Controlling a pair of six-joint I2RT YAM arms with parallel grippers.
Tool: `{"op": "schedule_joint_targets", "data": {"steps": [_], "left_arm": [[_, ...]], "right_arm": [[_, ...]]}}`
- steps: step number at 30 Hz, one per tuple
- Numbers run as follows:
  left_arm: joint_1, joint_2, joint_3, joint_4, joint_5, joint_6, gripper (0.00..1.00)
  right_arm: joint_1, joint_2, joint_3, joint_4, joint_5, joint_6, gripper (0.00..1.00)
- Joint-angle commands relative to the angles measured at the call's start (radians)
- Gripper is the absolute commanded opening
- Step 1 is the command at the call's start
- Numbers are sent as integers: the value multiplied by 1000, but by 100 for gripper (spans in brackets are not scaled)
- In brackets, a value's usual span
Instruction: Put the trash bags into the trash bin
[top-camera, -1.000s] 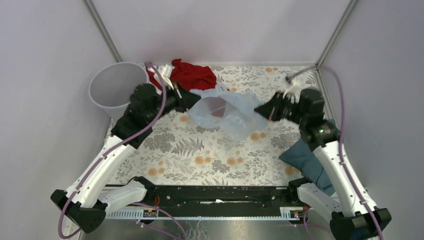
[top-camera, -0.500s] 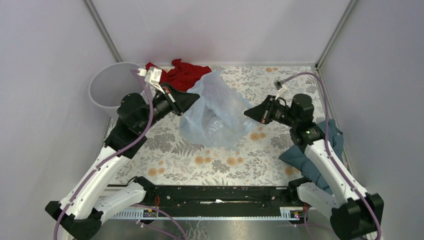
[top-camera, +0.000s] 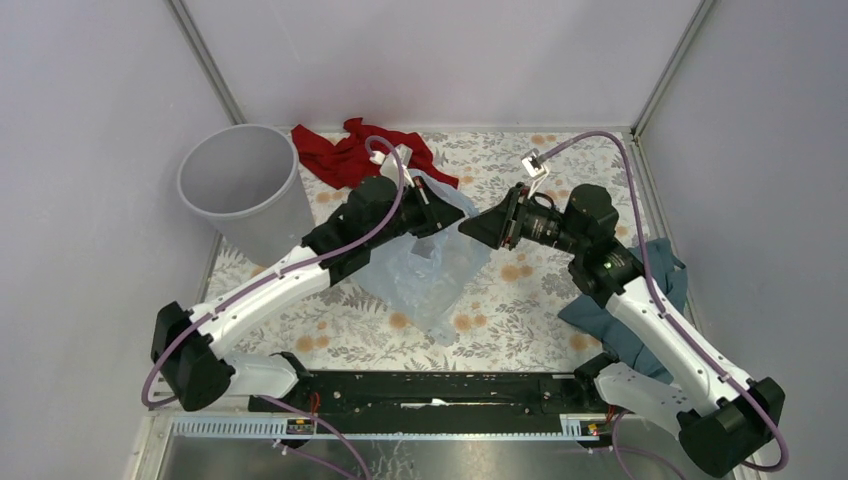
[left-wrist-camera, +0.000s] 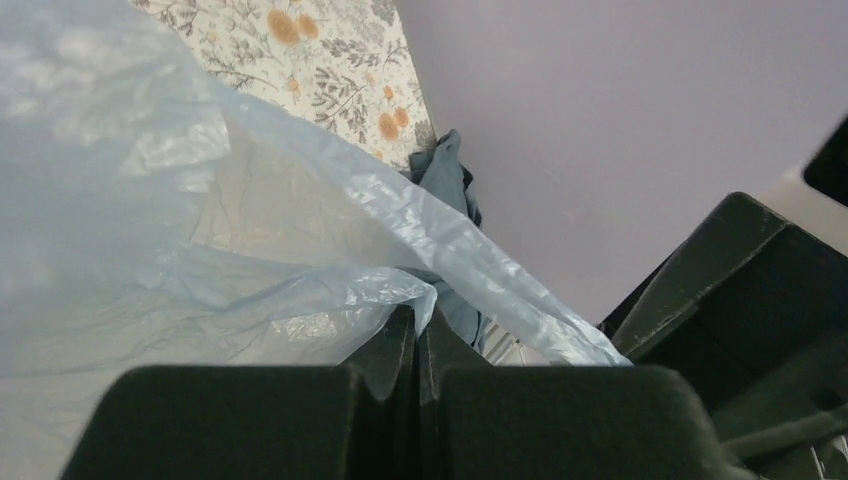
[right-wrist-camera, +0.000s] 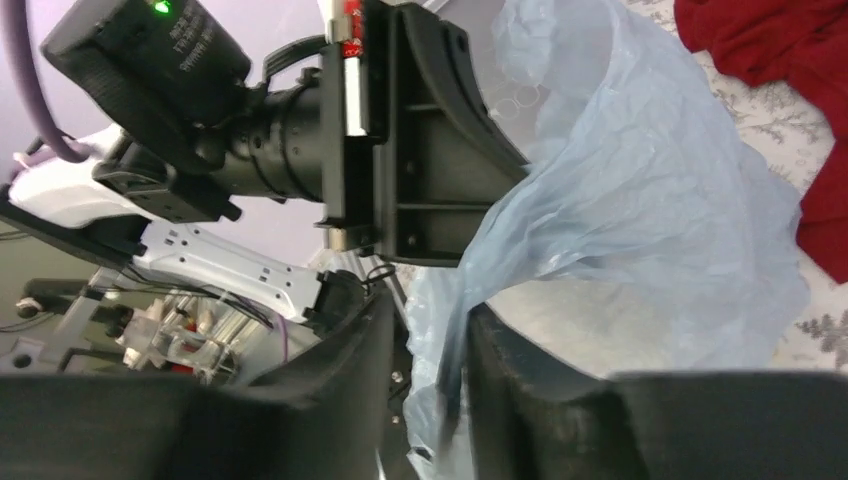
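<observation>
The pale blue translucent trash bag (top-camera: 430, 275) hangs crumpled over the middle of the table. My left gripper (top-camera: 450, 215) is shut on its upper edge; in the left wrist view the film (left-wrist-camera: 150, 200) is pinched between the closed jaws of my left gripper (left-wrist-camera: 418, 320). My right gripper (top-camera: 470, 228) faces it, almost touching. In the right wrist view my right gripper (right-wrist-camera: 425, 335) has its jaws parted, with the bag's film (right-wrist-camera: 620, 200) hanging loose in the gap. The light grey trash bin (top-camera: 240, 185) stands upright at the far left, apart from both grippers.
A red cloth (top-camera: 350, 155) lies at the back, right of the bin, and shows in the right wrist view (right-wrist-camera: 770, 40). A dark teal cloth (top-camera: 620, 310) lies by the right wall under the right arm. Walls enclose the floral table (top-camera: 520, 320) on three sides.
My left arm has swung right to the centre with the bag and my right gripper has moved left to meet it. The bag went from stretched wide to bunched and hanging.
</observation>
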Motion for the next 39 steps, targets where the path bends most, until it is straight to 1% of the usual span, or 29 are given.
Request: {"op": "schedule_joint_targets", "data": {"steps": [1,3,4,8,11,14,16,21,24,25,26,27,28,29,31,33,34,36,38,39], "left_arm": [[-18,44,70,138,-7,-75,0],[-30,64,70,164,8,-93,0],[-36,73,76,172,11,-95,0],[-58,92,99,171,-2,-94,0],[-71,109,109,174,-6,-100,0],[-83,137,120,177,2,-105,0],[-86,154,128,177,16,-123,0],[-91,188,167,158,54,-129,0],[-93,182,158,159,50,-130,0],[-93,176,153,163,48,-131,0],[-93,171,146,171,52,-127,0],[-92,166,143,180,66,-117,6],[-92,163,143,198,99,-94,20],[-91,157,147,215,138,-56,36],[-90,129,152,199,165,22,62],[-87,65,123,156,130,102,78],[-85,20,104,130,98,146,84],[-78,-75,67,73,26,235,92],[-73,-183,48,-31,-58,320,98],[-72,-222,48,-78,-103,359,99]], "right_arm": [[8,-76,-38,5,48,-42,51],[12,-108,-70,18,59,-59,67],[15,-119,-83,14,73,-71,71],[30,-134,-105,-29,123,-115,77],[72,-127,-107,-32,150,-151,83],[125,-128,-107,-47,246,-185,85],[151,-111,-89,-78,305,-206,83],[271,-108,-64,-131,531,-247,68],[323,-113,-69,-128,614,-273,60],[331,-108,-71,-125,630,-271,54],[334,-102,-74,-120,637,-269,44],[334,-97,-77,-115,637,-268,31],[335,-99,-82,-111,640,-260,14],[333,-104,-90,-105,664,-252,1],[335,-129,-113,-90,703,-242,0],[334,-150,-125,-90,724,-237,0],[334,-157,-131,-92,727,-229,0],[334,-160,-139,-70,712,-208,0],[334,-136,-133,-17,655,-181,0],[334,-113,-124,19,606,-162,0]]}}
